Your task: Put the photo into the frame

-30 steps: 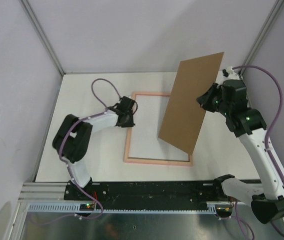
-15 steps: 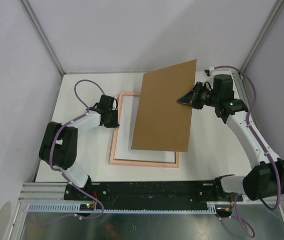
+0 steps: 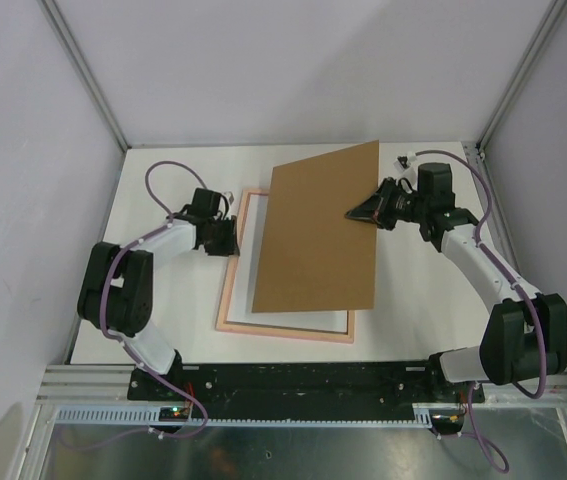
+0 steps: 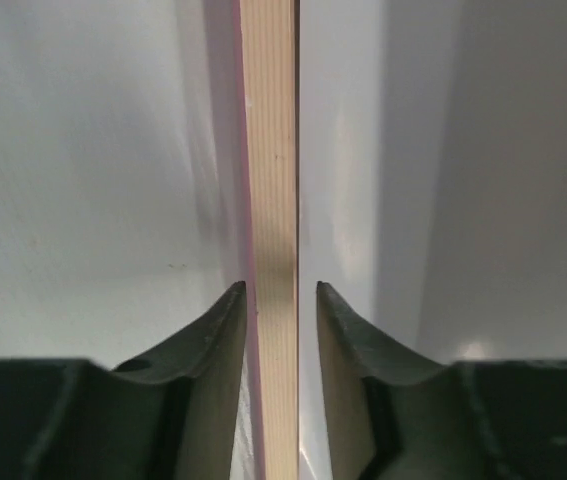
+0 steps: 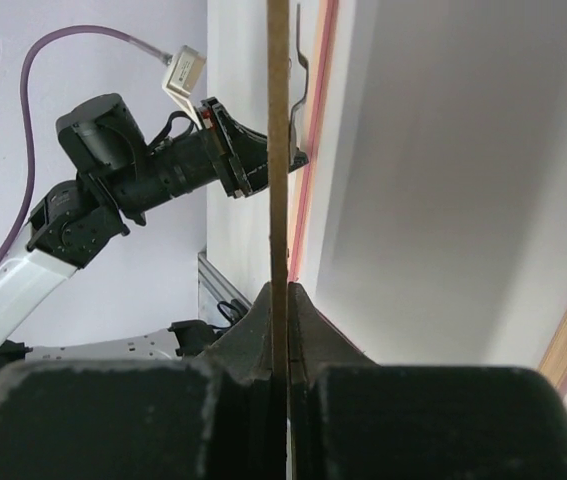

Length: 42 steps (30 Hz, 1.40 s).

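Observation:
The pale pink frame (image 3: 283,331) lies flat on the white table. My left gripper (image 3: 231,238) straddles its left rail (image 4: 271,150); the jaws stand close on either side of the rail, with a thin gap on the right. My right gripper (image 3: 363,213) is shut on the right edge of a plain brown board (image 3: 318,235) and holds it tilted over the frame, covering most of the opening. In the right wrist view the board shows edge-on (image 5: 278,120) between the closed fingers, and the pink rail (image 5: 318,130) lies beyond it. The sunflower photo does not show in any view.
The white table surface (image 3: 163,320) ends at a metal rail along the near edge (image 3: 293,380). Grey walls with corner posts (image 3: 83,80) close in the back and sides. A purple cable (image 3: 158,180) loops above the left arm. The left arm shows in the right wrist view (image 5: 153,170).
My right gripper has swung the brown board left and lowered it flatter over the frame. My left gripper and the frame have shifted left together.

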### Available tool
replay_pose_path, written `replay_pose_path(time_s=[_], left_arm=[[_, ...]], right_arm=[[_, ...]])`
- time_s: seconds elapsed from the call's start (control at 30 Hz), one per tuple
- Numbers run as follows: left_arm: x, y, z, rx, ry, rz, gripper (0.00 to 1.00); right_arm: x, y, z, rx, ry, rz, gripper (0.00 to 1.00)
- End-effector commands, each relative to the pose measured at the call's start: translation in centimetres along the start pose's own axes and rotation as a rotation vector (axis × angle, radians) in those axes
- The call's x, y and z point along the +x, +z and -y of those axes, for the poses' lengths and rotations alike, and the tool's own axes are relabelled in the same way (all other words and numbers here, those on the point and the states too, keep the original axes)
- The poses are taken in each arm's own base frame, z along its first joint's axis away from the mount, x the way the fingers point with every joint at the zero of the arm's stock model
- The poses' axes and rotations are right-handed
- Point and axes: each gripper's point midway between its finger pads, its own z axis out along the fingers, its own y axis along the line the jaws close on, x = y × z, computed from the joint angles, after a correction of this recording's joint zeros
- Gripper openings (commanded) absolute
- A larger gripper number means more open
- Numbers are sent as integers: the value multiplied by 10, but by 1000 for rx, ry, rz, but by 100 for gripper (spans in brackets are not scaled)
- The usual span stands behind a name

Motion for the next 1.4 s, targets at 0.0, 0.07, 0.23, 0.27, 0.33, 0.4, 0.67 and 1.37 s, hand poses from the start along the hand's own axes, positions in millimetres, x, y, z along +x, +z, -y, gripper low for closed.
replay_pose_path(time_s=[0.0, 0.07, 0.23, 0.27, 0.33, 0.4, 0.67, 1.37], left_arm=[[-34, -23, 11, 64, -27, 92, 42], [-40, -30, 11, 77, -45, 110, 47], [-67, -61, 9, 105, -101, 200, 53], [-74, -69, 13, 131, -116, 220, 55], [-84, -85, 22, 220, -154, 239, 57], [-92, -101, 33, 334, -185, 244, 62], [-106, -146, 68, 671, -184, 233, 81], [-99, -201, 109, 1016, -138, 228, 73]], right_arm=[[-12, -7, -35, -127, -74, 27, 0], [-12, -7, -34, -124, -73, 23, 0], [-11, -12, -44, -158, -90, 24, 0], [-12, -14, -48, -176, -102, 26, 0], [-12, -18, -56, -209, -111, 22, 0], [-10, -19, -61, -236, -113, 8, 0], [-11, -24, -83, -345, -134, -18, 0], [-1, 10, -90, -570, -63, -168, 0]])
